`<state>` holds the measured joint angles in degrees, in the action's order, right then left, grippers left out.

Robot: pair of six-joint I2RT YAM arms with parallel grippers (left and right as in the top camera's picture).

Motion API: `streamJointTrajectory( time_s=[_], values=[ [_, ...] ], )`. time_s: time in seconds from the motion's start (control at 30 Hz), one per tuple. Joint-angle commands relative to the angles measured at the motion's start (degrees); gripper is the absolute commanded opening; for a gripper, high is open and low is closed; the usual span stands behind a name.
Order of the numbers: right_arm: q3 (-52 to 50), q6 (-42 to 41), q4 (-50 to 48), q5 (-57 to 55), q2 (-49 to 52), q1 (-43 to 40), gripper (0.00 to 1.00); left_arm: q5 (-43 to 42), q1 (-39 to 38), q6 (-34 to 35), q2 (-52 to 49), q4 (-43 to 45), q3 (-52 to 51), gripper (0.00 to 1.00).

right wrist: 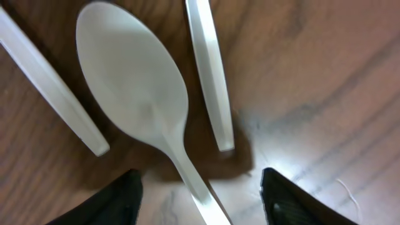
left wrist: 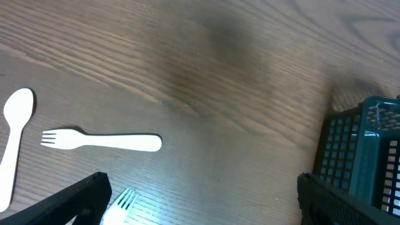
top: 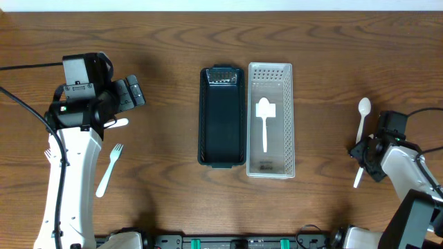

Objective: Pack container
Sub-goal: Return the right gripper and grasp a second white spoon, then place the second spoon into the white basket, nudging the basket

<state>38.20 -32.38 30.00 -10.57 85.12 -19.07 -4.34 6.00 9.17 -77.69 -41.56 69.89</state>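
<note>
A dark teal container [top: 221,117] stands at the table's middle, and a clear white basket [top: 270,128] beside it holds a white spoon [top: 264,121]. My right gripper [top: 365,153] is open and low over the table. A white spoon [right wrist: 134,87] lies with its handle between the open fingers [right wrist: 200,203], flanked by two other white handles [right wrist: 209,75] [right wrist: 50,87]. My left gripper [top: 131,93] is open and empty [left wrist: 200,200]. In its view lie a white fork [left wrist: 103,141], a white spoon [left wrist: 15,125] and a second fork's tines [left wrist: 122,203].
A white fork [top: 109,169] lies at the left beside the left arm. The spoon on the right [top: 363,117] points towards the table's far side. The dark container's meshed wall [left wrist: 369,156] shows at the right of the left wrist view.
</note>
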Motion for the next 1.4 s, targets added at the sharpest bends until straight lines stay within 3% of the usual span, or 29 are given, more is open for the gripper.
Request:
streamJointTrajectory(
  time_s=[0.0, 0.17, 0.23, 0.33, 0.67, 0.8, 0.93, 1.17, 1.37],
  values=[
    [-0.6, -0.1, -0.9, -0.8, 2.5, -0.5, 0.58, -0.2, 0.2, -0.5, -0.2, 0.0, 1.1, 0.98],
    [-0.6, -0.1, -0.9, -0.4, 5.3, -0.5, 0.43, -0.2, 0.2, -0.5, -0.2, 0.0, 1.1, 0.98],
    [-0.6, -0.1, -0.9, 0.3, 5.7, -0.5, 0.23, -0.2, 0.2, -0.5, -0.2, 0.0, 1.1, 0.98],
    [-0.2, -0.1, -0.8, 2.6, 5.4, -0.5, 0.01, -0.2, 0.2, -0.5, -0.2, 0.0, 1.1, 0.98],
    [9.0, 2.3, 8.4, 21.6, -7.6, 1.5, 0.01, -0.2, 0.2, -0.5, -0.2, 0.0, 1.1, 0.98],
    [13.0, 6.8, 7.7, 29.0, -16.1, 8.2, 0.01, -0.2, 0.2, -0.5, -0.2, 0.0, 1.1, 0.98],
    [14.2, 8.0, 4.0, 27.2, -20.3, 17.4, 0.01, -0.2, 0.2, -0.5, -0.2, 0.0, 1.1, 0.98],
    [13.9, 7.6, 1.0, 20.5, -12.4, 32.5, 0.02, -0.2, 0.2, -0.5, -0.2, 0.0, 1.1, 0.98],
    [13.9, 7.6, -6.5, 17.4, 0.5, 38.3, 0.01, -0.2, 0.2, -0.5, -0.2, 0.0, 1.1, 0.98]
  ],
)
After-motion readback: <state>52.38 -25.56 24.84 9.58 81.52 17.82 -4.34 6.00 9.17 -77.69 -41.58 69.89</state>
